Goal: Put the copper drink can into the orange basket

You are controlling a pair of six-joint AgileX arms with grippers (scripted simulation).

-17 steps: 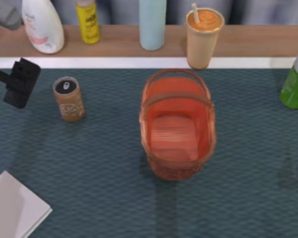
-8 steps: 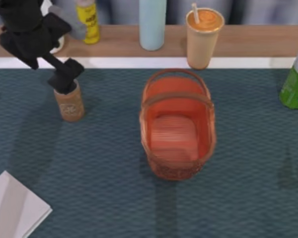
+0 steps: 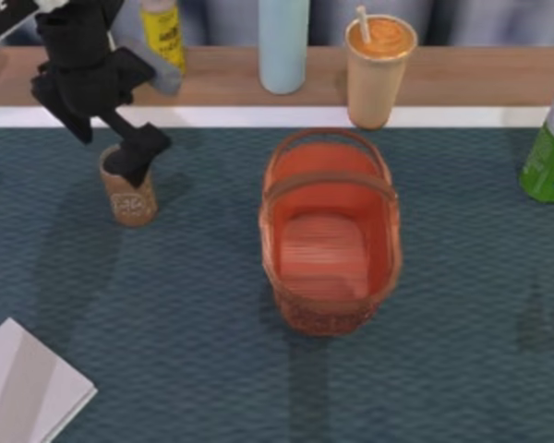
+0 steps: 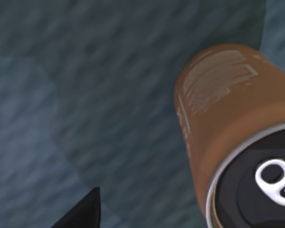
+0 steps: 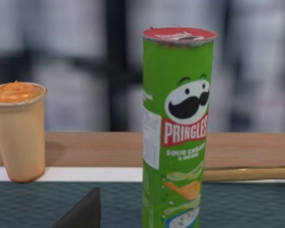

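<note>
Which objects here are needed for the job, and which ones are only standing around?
For the job:
copper drink can
orange basket
left claw, over the can

Only standing around:
paper cup
green chips tube
yellow bottle
pale blue bottle

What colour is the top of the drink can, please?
Dark with a silver rim on the copper drink can; the left wrist view shows it best.

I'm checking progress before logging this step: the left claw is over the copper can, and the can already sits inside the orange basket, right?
Not quite. The left claw is over the copper can, but the top view shows the can standing on the table mat at the left, apart from the orange basket, which holds nothing.
</note>
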